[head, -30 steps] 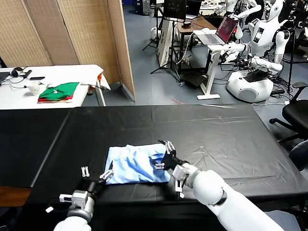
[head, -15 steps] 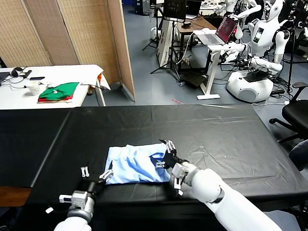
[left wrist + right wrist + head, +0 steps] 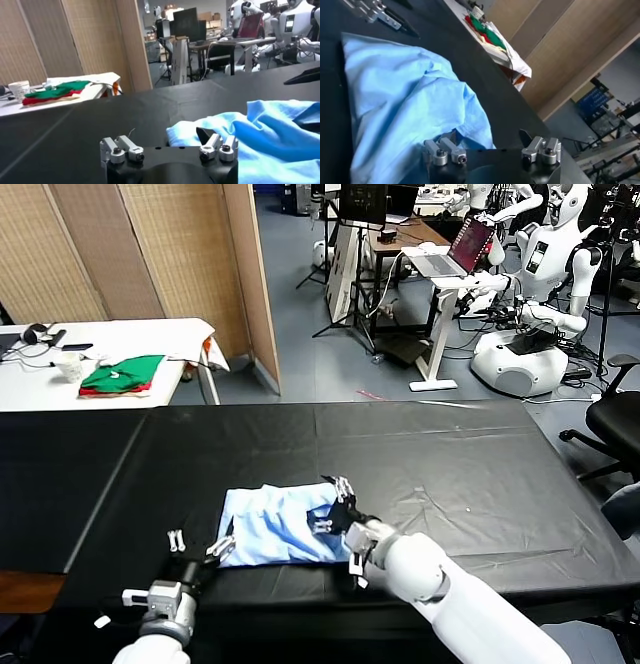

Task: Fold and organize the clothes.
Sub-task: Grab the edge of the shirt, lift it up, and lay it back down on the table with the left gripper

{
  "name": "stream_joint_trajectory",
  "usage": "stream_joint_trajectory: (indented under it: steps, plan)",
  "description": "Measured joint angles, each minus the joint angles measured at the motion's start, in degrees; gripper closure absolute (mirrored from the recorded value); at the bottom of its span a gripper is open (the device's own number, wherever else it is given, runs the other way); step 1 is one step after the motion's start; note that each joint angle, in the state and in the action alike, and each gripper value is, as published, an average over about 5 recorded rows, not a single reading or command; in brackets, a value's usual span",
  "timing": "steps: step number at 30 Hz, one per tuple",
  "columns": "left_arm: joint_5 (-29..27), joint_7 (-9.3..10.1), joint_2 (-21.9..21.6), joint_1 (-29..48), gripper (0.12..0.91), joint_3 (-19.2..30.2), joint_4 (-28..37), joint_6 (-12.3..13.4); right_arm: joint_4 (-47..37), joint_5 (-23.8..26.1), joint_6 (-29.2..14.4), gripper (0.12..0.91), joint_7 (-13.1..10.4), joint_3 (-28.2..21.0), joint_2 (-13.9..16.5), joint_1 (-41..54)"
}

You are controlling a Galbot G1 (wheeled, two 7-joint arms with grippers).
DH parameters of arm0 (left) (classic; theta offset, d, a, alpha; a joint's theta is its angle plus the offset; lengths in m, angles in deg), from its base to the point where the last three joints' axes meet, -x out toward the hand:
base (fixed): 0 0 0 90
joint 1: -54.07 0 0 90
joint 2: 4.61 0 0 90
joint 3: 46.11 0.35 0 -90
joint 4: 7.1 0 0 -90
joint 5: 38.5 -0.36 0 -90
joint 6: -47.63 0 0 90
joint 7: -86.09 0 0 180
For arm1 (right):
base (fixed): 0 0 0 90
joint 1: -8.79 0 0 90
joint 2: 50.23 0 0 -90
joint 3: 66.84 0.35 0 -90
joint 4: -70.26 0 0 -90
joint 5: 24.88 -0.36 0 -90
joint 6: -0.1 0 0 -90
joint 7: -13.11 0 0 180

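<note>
Head view: one blue T-shirt [image 3: 280,527], two open pincers, left [image 3: 200,546], right [image 3: 334,506].

Both tools open at T-shirt [image 3: 280,526] edges.

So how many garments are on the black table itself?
1: the blue T-shirt, crumpled at the near edge between both end effectors. More could be hidden under it; the green-and-red pile lies on the white side table.
</note>
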Motion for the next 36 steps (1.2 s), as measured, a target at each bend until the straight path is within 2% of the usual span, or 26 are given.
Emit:
stream_joint_trajectory:
  steps: [7, 15, 23, 29, 36]
  plan:
    - [-0.28, 0.02, 0.31, 0.00, 0.123, -0.03, 0.04, 0.02, -1.57, -3.50, -1.40, 0.118, -1.17, 0.14, -1.54, 0.16]
    - [-0.43, 0.03, 0.53, -0.41, 0.123, -0.38, 0.05, 0.24, -1.20, -7.06, -1.78, 0.118, -4.08, 2.83, -2.47, -1.48]
    - [-0.80, 0.03, 0.87, -0.82, 0.123, -0.52, -0.13, 0.53, 0.52, -6.47, 0.51, 0.118, -7.38, 7.42, -2.34, -4.22]
    - [-0.89, 0.04, 0.92, -1.23, 0.123, -0.94, -0.33, 0.86, 2.09, -5.92, 2.91, 0.118, -7.82, 10.52, -2.03, -6.25]
    - [-1.04, 0.04, 1.08, -1.94, 0.123, -1.56, -0.69, 1.30, 5.47, -6.76, 9.00, 0.118, -6.51, 14.39, -0.43, -9.37]
